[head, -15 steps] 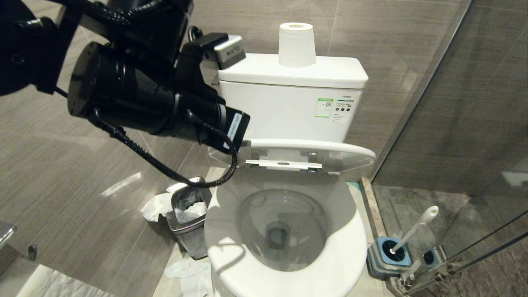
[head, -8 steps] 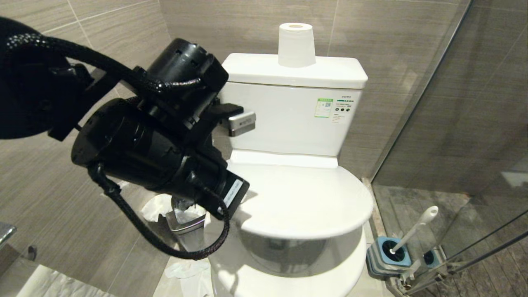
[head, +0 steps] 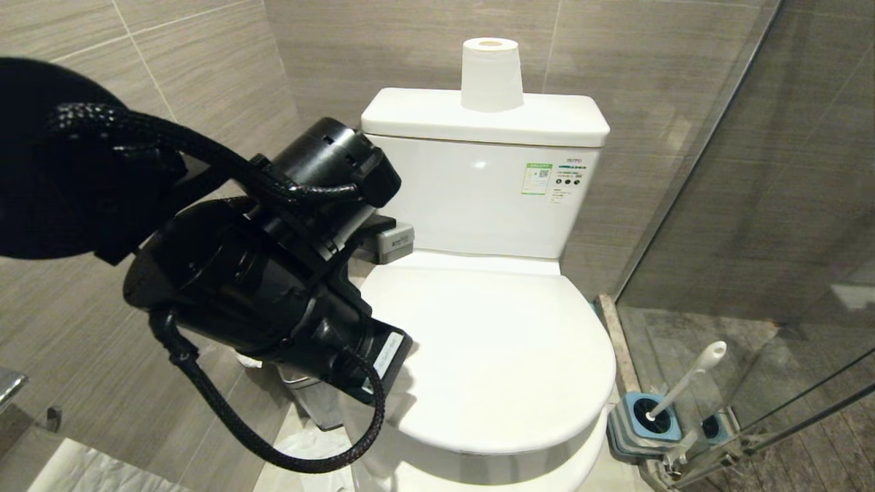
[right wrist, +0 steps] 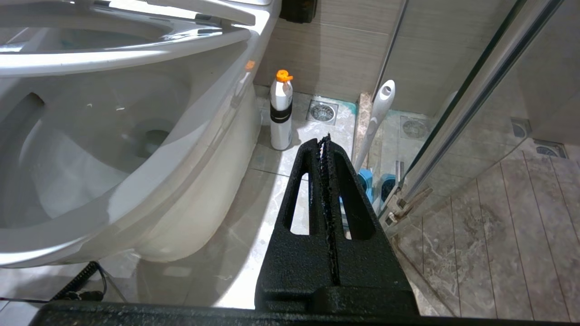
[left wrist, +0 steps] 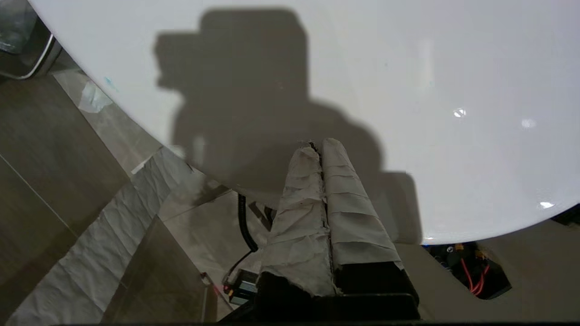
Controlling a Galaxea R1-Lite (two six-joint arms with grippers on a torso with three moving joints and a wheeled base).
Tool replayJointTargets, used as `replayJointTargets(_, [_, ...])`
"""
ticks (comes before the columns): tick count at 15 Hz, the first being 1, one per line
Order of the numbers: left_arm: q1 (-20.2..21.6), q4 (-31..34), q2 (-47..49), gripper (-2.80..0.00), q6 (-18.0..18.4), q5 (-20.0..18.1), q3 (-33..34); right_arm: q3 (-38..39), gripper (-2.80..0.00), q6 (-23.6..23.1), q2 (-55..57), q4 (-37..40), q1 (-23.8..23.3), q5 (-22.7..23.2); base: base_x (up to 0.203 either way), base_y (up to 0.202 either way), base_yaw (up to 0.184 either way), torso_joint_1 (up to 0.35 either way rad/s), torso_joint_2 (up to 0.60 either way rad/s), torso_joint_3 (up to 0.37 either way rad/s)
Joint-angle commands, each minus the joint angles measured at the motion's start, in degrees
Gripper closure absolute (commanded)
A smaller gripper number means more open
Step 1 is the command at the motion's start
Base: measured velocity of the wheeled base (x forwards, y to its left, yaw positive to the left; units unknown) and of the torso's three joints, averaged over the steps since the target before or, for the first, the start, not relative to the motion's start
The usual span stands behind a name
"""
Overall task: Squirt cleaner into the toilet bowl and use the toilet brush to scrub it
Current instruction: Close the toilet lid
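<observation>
The left gripper [left wrist: 321, 147] is pressing its two paper-wrapped fingers [left wrist: 301, 199] tightly together, holding nothing, with the tips lying against the smooth, glossy white lid [head: 499, 355] of the toilet bowl [right wrist: 136, 149], near the lid's left edge. In the head view the bulky black left arm [head: 273, 273], trailed by a braided black cable [head: 225, 417], is covering that edge, and the rounded lid is still tilted partly open over the seat.

The right gripper [right wrist: 327, 145] is hanging low beside the bowl's right flank, its rough black fingers [right wrist: 344, 199] meeting with nothing between them.

The toilet brush [head: 687, 379] is standing tilted in its squarish blue-and-grey holder [head: 642, 427] on the floor at the bowl's front right corner, against the glass shower screen [head: 772, 205]; its slim white handle is ending in a rounded tip.

A white bottle with an orange cap [right wrist: 281, 111] is standing upright on the marbled floor tiles by the bowl's base. A paper roll [head: 491, 74] is sitting on the boxy cistern [head: 478, 184], and a small steel bin [head: 321, 403] is partly showing beyond the left arm.
</observation>
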Motion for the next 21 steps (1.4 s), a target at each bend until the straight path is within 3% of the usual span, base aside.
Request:
replayJointTargets(1, [-0.67,0.1,1.15,0.0,-1.04,0.03,0.15,-0.06,0.0,-0.06,0.02,0.0,0.02,0.03,0.0,0.0,0.0,0.0,0.0,0.0])
replayJointTargets(4, [-2.54,-0.74,3.52,0.0,-6.51,0.18,0.15,0.02,0.0,0.01,0.02,0.0,0.02,0.03,0.0,0.0,0.0,0.0,0.0,0.0])
replayJointTargets(8, [-3.33,-3.45,6.11,0.0,-11.05,3.93,0.45,-0.04,0.0,0.01,0.02,0.0,0.02,0.03,0.0,0.0,0.0,0.0,0.0,0.0])
replayJointTargets(10, [-3.45,-4.54,7.12,0.0,-12.16,5.8,1.51,0.02,0.0,0.02,0.02,0.0,0.02,0.03,0.0,0.0,0.0,0.0,0.0,0.0])
replayJointTargets(16, [-3.89,-4.61,9.46,0.0,-17.27,5.74,4.38,0.02,0.0,-0.02,0.02,0.0,0.02,0.03,0.0,0.0,0.0,0.0,0.0,0.0])
replayJointTargets(21, [-3.39,-9.3,12.09,0.0,-18.21,7.58,4.45,0.02,0.0,-0.06,0.02,0.0,0.02,0.03,0.0,0.0,0.0,0.0,0.0,0.0])
